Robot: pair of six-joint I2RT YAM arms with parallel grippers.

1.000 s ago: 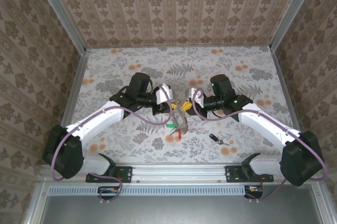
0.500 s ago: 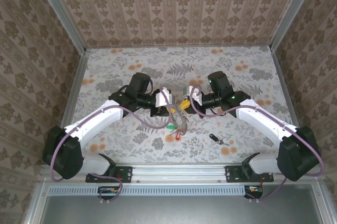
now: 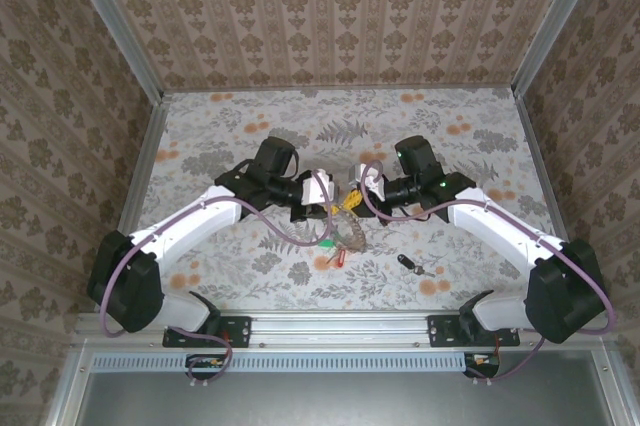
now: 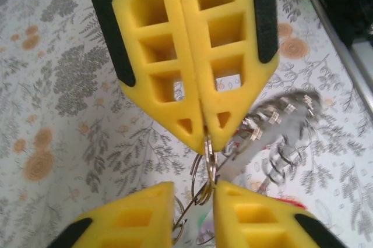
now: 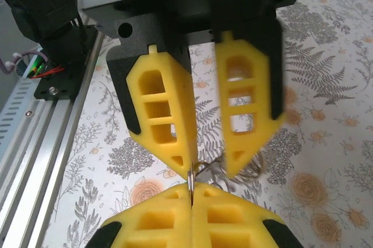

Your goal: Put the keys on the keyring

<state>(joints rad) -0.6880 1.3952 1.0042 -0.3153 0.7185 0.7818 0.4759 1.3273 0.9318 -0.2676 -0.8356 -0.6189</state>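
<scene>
Left wrist, right gripper pinching thin ring, beaded keyring dangling beside

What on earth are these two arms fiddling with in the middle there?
They are working together on a bunch of keys. The right gripper is shut on a thin metal ring, held up off the flowered table. The left gripper faces it tip to tip, jaws apart on either side of that ring. The beaded keyring is right beside them. Red and green keys bunch near the grippers, and a black key lies apart.
</scene>
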